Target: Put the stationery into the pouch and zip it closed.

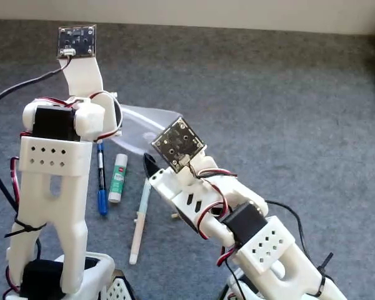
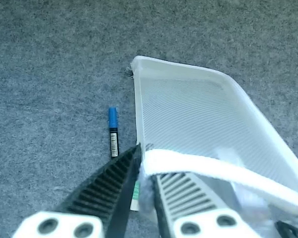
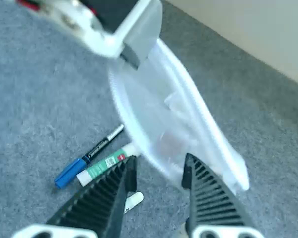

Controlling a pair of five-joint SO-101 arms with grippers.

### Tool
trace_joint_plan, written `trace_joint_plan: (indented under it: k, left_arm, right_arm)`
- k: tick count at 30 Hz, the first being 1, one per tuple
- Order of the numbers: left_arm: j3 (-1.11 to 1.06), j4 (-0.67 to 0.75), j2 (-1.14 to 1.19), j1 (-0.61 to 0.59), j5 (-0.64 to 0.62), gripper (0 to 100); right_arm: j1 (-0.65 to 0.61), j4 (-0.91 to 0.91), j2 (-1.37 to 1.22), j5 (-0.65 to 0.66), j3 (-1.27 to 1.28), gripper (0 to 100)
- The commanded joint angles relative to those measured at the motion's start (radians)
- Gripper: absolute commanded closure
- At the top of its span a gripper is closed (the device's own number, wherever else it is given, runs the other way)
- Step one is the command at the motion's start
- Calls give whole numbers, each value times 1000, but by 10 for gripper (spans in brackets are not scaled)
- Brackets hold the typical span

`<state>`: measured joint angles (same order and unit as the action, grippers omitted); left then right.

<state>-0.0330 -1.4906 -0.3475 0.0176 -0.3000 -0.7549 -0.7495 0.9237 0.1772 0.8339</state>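
The left end effector [image 2: 143, 162] is pressed together on the white edge band of the pouch [image 2: 198, 119], pinching it between the black ribbed finger and the pale one. The translucent white mesh pouch spreads away from that grip. In the high view it lies toward 3 o'clock of the left wrist.

The right end effector [image 3: 161, 167] has its fingers spread, with nothing between them. Its tips are just beside the near edge of the pouch [image 3: 174, 114], and in the high view it sits at 6 o'clock of the pouch.

The stationery lies outside the pouch on the grey surface [image 1: 287, 112]. The blue marker [image 1: 101, 181] and the glue stick [image 1: 118, 178] lie side by side at 7 o'clock of the pouch. The white pen [image 1: 139, 222] lies at 6 o'clock of it, just beside the right arm.
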Motion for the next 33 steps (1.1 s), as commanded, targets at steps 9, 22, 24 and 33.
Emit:
trace_joint_plan:
  k: [9, 22, 24, 33]
  left_arm:
    - [35, 6, -2, -96, -12, 993]
    - [42, -2, -2, -193, -12, 993]
    - [41, -2, -2, -194, -12, 993]
    - [12, 6, -2, -193, -12, 993]
  right_arm:
    - [-7, -209, 12, -107, -219, 849]
    - [114, -501, 2, -330, -375, 849]
    - [145, -549, 2, -390, -375, 849]
    - [274, -622, 1, -563, -283, 848]
